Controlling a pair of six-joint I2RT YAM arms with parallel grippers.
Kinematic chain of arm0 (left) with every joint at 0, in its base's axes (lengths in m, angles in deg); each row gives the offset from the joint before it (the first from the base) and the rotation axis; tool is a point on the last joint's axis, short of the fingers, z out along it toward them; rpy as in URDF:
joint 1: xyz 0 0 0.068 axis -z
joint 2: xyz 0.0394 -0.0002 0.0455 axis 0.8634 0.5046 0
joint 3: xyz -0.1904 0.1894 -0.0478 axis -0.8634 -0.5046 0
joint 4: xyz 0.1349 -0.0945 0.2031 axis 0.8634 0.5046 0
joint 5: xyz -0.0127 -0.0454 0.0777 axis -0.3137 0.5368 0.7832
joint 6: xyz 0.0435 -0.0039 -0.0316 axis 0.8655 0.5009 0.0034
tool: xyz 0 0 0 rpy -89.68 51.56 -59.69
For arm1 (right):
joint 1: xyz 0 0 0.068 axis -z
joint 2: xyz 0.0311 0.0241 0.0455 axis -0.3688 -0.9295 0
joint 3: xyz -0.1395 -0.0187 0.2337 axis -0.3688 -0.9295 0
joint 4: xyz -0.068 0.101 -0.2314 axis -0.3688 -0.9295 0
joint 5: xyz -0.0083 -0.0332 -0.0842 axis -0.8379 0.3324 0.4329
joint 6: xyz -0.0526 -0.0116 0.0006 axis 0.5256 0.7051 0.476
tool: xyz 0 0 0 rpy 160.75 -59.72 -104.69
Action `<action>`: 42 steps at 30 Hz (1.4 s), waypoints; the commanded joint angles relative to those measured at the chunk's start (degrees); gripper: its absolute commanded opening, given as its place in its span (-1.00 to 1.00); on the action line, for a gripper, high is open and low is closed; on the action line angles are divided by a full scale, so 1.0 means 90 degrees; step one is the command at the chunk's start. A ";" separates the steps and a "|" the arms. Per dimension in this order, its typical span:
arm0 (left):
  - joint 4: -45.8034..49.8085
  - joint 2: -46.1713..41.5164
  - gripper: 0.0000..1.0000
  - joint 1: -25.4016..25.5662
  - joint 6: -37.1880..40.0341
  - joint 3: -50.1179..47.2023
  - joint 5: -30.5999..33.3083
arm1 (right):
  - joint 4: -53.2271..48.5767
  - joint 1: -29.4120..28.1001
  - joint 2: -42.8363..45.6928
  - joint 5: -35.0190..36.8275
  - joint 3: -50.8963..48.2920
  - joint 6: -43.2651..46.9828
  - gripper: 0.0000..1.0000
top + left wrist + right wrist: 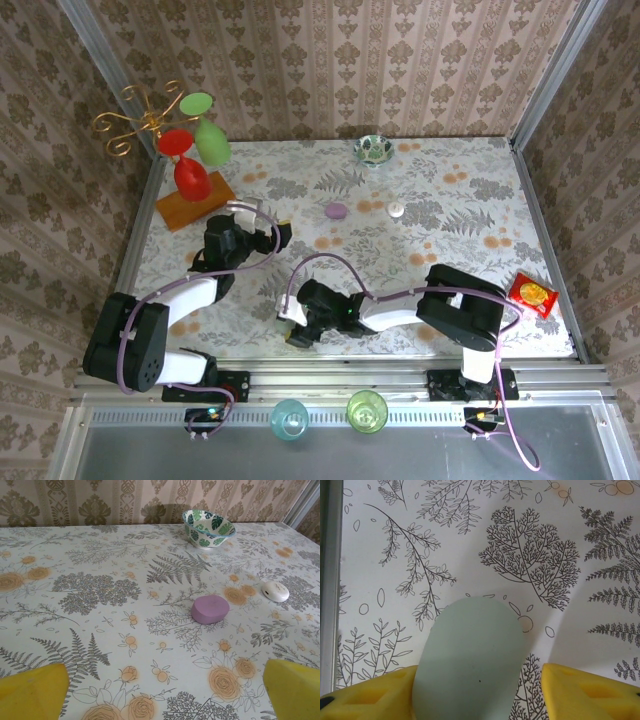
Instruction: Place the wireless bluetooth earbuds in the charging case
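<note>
Floral oilcloth covers your table (pixel 470 200), with patterned wallpaper on the walls around it. Your right gripper (pixel 480 675) sits close to the near edge, left of centre. Its jaws are partway apart around a pale green charging case (pixel 470 645), with one finger against it and the other just clear. Your left gripper (pixel 165 680) is spread wide over bare cloth. Farther out lie a lilac case (pixel 210 609) and, to its right, a white case (pixel 275 591). A leaf-print bowl (pixel 208 528) stands by the far wall.

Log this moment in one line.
left gripper open, empty | right gripper open around pale case, not yet clamped | purple case, white case untouched
</note>
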 commanded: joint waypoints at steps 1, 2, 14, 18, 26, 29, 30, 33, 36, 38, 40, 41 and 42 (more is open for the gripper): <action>0.0006 -0.0078 1.00 -0.0046 -0.0015 0.0135 -0.0044 | 0.0006 0.0078 -0.0051 -0.0245 0.0143 0.0181 0.26; -0.0010 -0.0074 1.00 -0.0051 -0.0019 0.0135 -0.0053 | -0.0043 0.0098 -0.0034 -0.0278 0.0169 0.0198 0.23; -0.0115 -0.0093 1.00 -0.0048 0.0110 0.0104 -0.0196 | -0.0506 0.0382 0.0244 -0.0562 0.0083 0.0512 -0.31; -0.0519 -0.0141 1.00 -0.0044 0.0338 -0.0019 -0.0619 | -0.0771 0.0842 0.0853 -0.0663 -0.0193 0.0634 -0.32; -0.1165 -0.0337 0.96 0.0234 0.0991 -0.0143 -0.1094 | -0.1296 0.2338 0.2401 -0.0962 -0.0665 0.0760 -0.34; -0.1092 -0.0470 0.97 0.0315 0.1250 -0.0040 -0.1688 | -0.1659 0.2952 0.2828 -0.1210 -0.0596 0.0834 -0.36; -0.0997 -0.0516 0.98 0.0357 0.1364 0.0016 -0.1976 | -0.1800 0.3131 0.3131 -0.1341 -0.0545 0.0845 -0.37; -0.0566 -0.0609 0.99 0.0543 0.1750 0.0212 -0.2826 | -0.2190 0.3559 0.3538 -0.1842 -0.0321 0.0880 -0.39; -0.0121 -0.0612 0.99 0.0699 0.2041 0.0391 -0.3373 | -0.2857 0.3775 0.3808 -0.2487 0.0004 0.1154 -0.39; 0.0156 -0.0582 0.99 0.0963 0.2090 0.0542 -0.3744 | -0.3309 0.3839 0.3943 -0.2839 0.0231 0.1383 -0.39; 0.0211 -0.0553 0.99 0.1061 0.2077 0.0616 -0.4354 | -0.3648 0.3857 0.4047 -0.3087 0.0431 0.1546 -0.42; 0.0106 -0.0542 0.99 0.1098 0.2049 0.0609 -0.4559 | -0.3780 0.3857 0.4077 -0.3212 0.0515 0.1588 -0.42; 0.0017 -0.0525 0.98 0.1144 0.1993 0.0608 -0.4740 | -0.3932 0.3856 0.4089 -0.3368 0.0623 0.1638 -0.43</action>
